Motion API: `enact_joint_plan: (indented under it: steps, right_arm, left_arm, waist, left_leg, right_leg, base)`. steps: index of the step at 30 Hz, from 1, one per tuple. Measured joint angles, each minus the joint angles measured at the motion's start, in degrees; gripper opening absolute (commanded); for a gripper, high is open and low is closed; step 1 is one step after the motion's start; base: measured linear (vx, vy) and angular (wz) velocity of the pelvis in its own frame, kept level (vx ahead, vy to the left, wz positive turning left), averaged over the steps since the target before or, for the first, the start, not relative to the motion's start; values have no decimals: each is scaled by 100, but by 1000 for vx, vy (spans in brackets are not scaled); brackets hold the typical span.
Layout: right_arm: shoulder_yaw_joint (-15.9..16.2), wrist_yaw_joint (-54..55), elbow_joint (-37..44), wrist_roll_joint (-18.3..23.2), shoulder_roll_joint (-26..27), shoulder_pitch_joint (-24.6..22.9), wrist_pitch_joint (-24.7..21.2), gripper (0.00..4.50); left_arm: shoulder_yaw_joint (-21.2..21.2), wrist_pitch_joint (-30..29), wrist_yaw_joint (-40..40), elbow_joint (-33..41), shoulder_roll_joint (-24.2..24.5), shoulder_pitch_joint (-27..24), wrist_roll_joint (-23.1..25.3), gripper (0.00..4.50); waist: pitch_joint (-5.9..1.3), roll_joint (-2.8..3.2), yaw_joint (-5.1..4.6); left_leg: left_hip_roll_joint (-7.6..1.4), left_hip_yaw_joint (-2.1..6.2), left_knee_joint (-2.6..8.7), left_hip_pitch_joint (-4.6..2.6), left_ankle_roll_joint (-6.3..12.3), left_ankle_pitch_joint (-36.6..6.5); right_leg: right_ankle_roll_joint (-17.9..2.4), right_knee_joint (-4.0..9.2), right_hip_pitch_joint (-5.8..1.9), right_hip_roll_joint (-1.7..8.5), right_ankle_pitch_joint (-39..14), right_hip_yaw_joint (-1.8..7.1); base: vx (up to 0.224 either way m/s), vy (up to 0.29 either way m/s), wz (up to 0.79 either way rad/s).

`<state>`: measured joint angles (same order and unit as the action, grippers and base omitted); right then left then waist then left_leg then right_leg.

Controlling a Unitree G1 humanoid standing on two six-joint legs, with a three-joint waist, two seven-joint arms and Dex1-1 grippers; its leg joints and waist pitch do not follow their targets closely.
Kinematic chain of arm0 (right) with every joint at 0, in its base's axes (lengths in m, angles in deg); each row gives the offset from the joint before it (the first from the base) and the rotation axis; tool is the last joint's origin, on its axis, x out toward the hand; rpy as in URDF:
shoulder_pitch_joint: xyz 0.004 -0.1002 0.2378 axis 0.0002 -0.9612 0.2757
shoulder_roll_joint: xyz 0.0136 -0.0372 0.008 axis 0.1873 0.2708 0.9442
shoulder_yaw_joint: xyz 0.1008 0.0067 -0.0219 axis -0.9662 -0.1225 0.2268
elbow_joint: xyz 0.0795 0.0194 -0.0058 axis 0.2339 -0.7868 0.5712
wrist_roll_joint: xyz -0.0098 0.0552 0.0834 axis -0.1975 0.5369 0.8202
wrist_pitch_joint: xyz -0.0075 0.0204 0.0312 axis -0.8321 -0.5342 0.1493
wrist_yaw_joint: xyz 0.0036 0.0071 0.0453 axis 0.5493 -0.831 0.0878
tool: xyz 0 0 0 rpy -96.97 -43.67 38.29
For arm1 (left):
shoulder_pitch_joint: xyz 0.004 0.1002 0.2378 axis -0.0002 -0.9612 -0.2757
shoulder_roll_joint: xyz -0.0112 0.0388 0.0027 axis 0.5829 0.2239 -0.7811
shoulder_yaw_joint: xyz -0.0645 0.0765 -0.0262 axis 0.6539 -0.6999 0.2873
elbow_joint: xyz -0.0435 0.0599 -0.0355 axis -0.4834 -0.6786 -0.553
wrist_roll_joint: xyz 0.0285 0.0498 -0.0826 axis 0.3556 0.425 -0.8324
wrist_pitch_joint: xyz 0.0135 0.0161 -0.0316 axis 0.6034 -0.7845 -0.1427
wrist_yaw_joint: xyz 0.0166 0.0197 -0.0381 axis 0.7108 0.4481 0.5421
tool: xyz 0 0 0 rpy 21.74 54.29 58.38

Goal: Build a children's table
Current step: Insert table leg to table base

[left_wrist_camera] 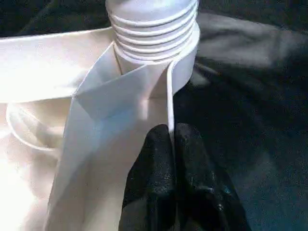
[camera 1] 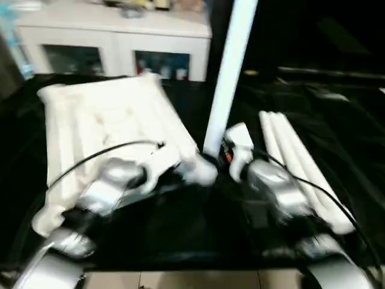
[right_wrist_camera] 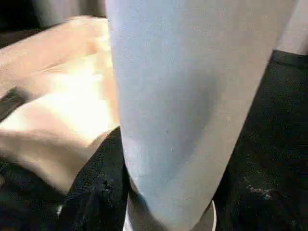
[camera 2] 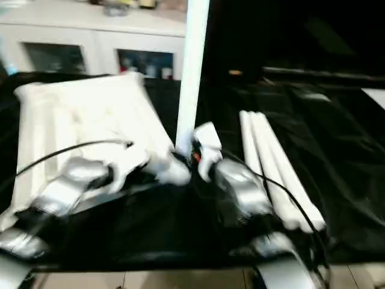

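Where the leg (camera 1: 228,72) rises, its top is cut off.

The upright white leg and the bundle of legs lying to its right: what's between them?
The right gripper and black cloth between the upright leg and the lying legs, in the left eye view.

A white glass-door cabinet (camera 1: 114,42) stands behind the black-draped table (camera 1: 337,126)
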<state>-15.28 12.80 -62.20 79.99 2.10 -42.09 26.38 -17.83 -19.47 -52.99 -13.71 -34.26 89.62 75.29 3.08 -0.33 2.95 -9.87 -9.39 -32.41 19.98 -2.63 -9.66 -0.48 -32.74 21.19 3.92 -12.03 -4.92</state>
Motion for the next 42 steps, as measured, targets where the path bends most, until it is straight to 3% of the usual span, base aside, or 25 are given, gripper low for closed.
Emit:
enact_joint_plan:
  steps: [1, 5, 9, 22, 25, 32, 36, 40, 42]
  right_arm:
    - [-14, 265, -174, -60, 74, 129, 13, 189]
    - [-241, 1494, -1074, -111, 498, 797, 129, 189]
    - [-407, 2061, -1439, -112, 638, 1069, 146, 189]
    - [-555, 2257, -2030, -203, 789, 1450, 440, 189]
    - [-609, 2010, -2137, -202, 766, 1497, 498, 259]
    - [-606, 1545, -2331, -222, 668, 1497, 561, 321]
    - [-605, 972, -2320, -218, 540, 1492, 561, 358]
    - [-546, 60, -1595, -138, 291, 1312, 500, 386]
    - [-329, -507, -1003, -115, 34, 1054, 285, 408]
  left_arm:
    - [1, -125, 138, -41, -75, 82, 51, 0]
    - [129, -701, 742, -157, -448, 327, 156, 0]
    - [136, -864, 1072, -171, -678, 386, 201, 0]
    - [176, -940, 1228, -76, -626, 390, 198, 0]
    - [174, -911, 1142, 22, -529, 346, 187, 0]
    - [178, -808, 968, 232, -378, 269, 120, 0]
    - [196, -565, 811, 365, -210, 206, 75, 0]
    - [230, -377, 532, 583, -31, 46, -22, 0]
    - [212, -215, 289, 721, 113, -103, -84, 0]
  waist:
    - [4, 5, -16]
    - [34, 47, -86]
    - [36, 17, -96]
    - [8, -50, -32]
    - [15, -60, -34]
    - [30, -71, 48]
    - [40, -87, 93]
    - [48, -100, 136]
    - [50, -104, 177]
  left_leg:
    - [4, 0, 2, 5, 0, 0]
    - [5, 36, 6, 11, 0, 0]
    - [8, 37, 10, 3, 0, -1]
    - [7, -36, 52, 11, -1, 1]
    - [4, -39, 53, 12, -3, 1]
    - [-2, -64, 53, 48, -15, 5]
    - [-21, -63, 50, 120, -45, 17]
    - [-41, -64, 48, 153, -16, 36]
    - [-42, -64, 48, 150, -16, 35]
  right_leg:
    - [0, 7, -11, 48, 0, -65]
    - [0, 72, -11, 56, 0, -117]
    - [-1, 74, 5, 60, 0, -119]
    - [-99, 56, 75, 60, 67, -65]
    - [-113, 55, 85, 60, 93, -65]
    - [-132, 46, 132, 60, 274, -50]
    - [-145, -46, 232, 52, 282, -53]
    - [-159, -82, 283, 37, 262, -63]
    - [-158, -82, 279, 37, 259, -63]
  base:
    - [0, 0, 0]
    - [0, 0, 0]
    - [0, 0, 0]
    - [0, 0, 0]
    - [0, 0, 0]
    - [0, 0, 0]
    - [0, 0, 0]
    - [0, 0, 0]
    - [0, 0, 0]
